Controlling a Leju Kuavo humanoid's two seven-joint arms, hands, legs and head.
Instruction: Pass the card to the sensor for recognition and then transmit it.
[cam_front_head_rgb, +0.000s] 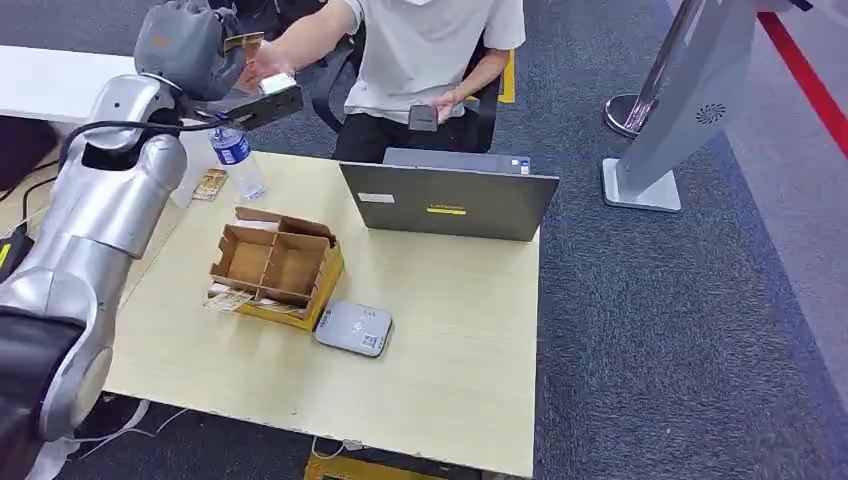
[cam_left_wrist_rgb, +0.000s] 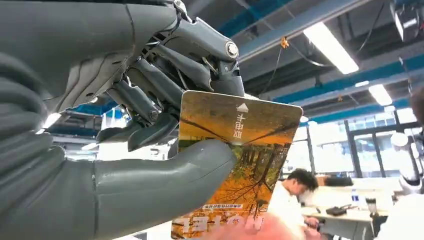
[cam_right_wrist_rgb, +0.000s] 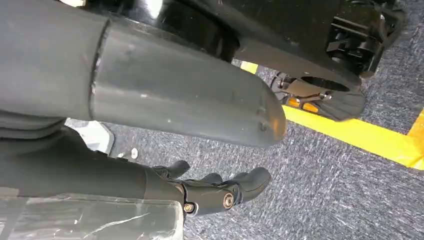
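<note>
On the near part of the pale wooden table (cam_front_head_rgb: 440, 370) a grey card sensor (cam_front_head_rgb: 353, 328) lies flat, touching the corner of an open cardboard divider box (cam_front_head_rgb: 275, 268). A loose card (cam_front_head_rgb: 230, 299) lies against the box's near left side. Behind these an open grey laptop (cam_front_head_rgb: 450, 200) stands with the back of its lid facing the robot, and a clear water bottle (cam_front_head_rgb: 238, 160) stands upright near the far left edge, with a small card (cam_front_head_rgb: 209, 184) lying just beside it. The left arm is raised beyond the table's far left corner. The left hand (cam_left_wrist_rgb: 165, 125) pinches the card (cam_left_wrist_rgb: 240, 160), thumb pressed on its printed autumn-forest face and dark fingers behind it. A seated person (cam_front_head_rgb: 430, 60) in a white shirt reaches a hand (cam_front_head_rgb: 262, 62) to the held card, fingertips touching its free edge, while holding a dark phone (cam_front_head_rgb: 423, 118) in the other hand. The right hand (cam_right_wrist_rgb: 210, 192) hangs above grey carpet, fingers lightly curled, holding nothing. A grey floor stand (cam_front_head_rgb: 680, 110) rises at the far right.
</note>
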